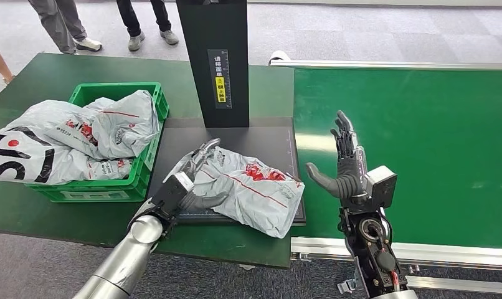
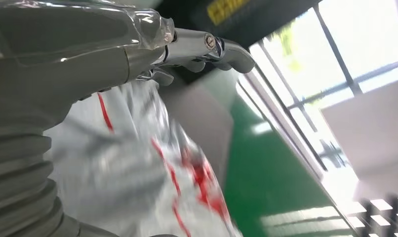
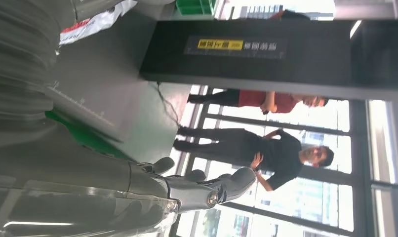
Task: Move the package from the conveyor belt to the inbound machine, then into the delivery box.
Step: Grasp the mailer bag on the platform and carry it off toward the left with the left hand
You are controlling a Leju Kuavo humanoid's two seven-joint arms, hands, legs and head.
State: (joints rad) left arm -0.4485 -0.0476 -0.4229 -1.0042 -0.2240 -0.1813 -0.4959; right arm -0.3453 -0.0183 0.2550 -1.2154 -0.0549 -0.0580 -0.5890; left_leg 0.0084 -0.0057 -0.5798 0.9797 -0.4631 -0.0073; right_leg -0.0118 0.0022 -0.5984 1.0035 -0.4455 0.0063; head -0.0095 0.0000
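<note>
dark green desk (image 1: 43, 215), scanner plate centre frame. left hand (image 1: 192, 177) grips soft, slippery poly mailer package (image 1: 255, 190) at its left edge; looks light, bunch the film. right hand (image 1: 348, 165) spread, empty.

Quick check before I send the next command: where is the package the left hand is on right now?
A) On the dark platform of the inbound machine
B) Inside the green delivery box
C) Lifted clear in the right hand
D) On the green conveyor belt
A: the package lies on the dark platform below the machine's black column, with the left hand on its edge; the right hand is empty over the conveyor belt.
</note>
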